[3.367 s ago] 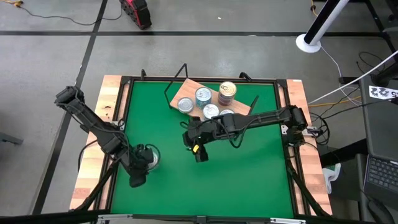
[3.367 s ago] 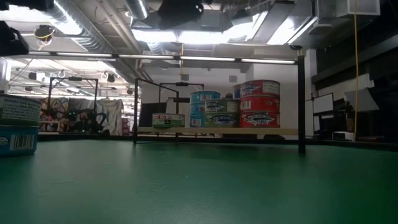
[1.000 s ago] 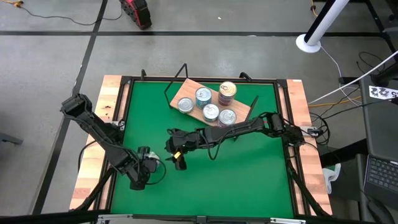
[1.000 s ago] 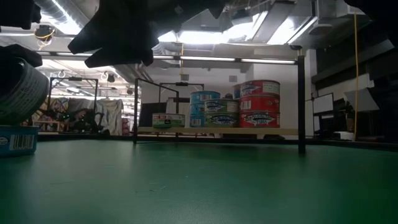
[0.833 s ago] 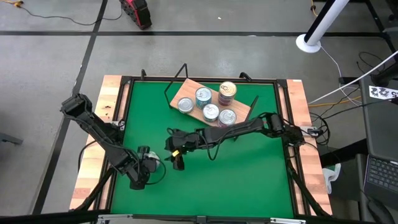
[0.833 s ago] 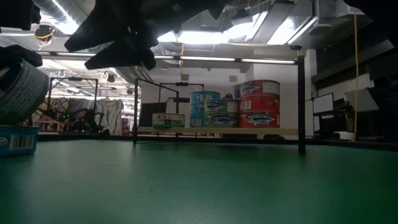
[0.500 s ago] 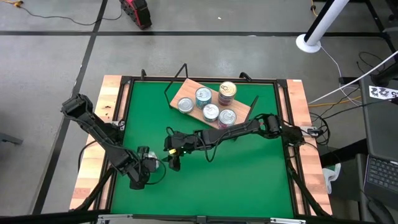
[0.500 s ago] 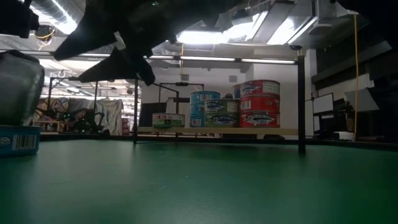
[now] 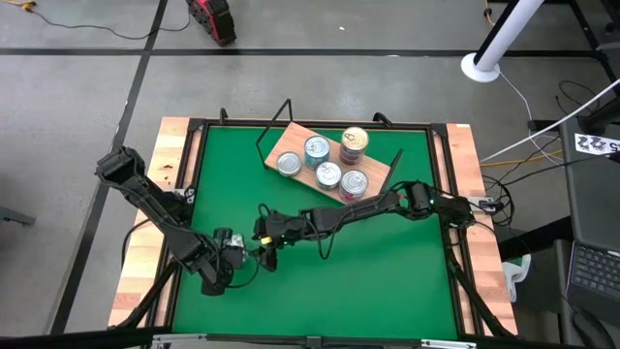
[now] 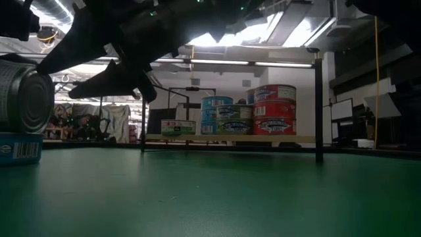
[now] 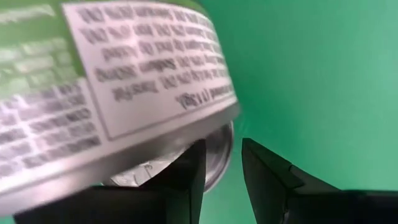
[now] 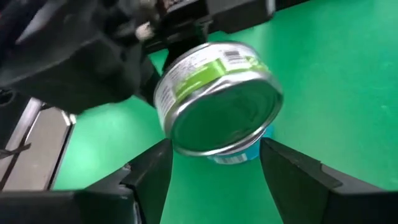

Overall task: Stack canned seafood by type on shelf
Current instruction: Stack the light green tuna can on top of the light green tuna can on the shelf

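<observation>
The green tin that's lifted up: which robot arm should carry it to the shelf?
Probably the right. Its open tool already faces the green tin, and that arm stretches back past the shelf. The left tool holds the tin far from it.

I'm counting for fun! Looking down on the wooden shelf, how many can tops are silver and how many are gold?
Silver tops: 4
Gold tops: 1
Total: 5

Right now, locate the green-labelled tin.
The green-labelled tin is held tilted in the left end effector, near the table's front-left, above a blue tin; the right end effector faces it.
</observation>
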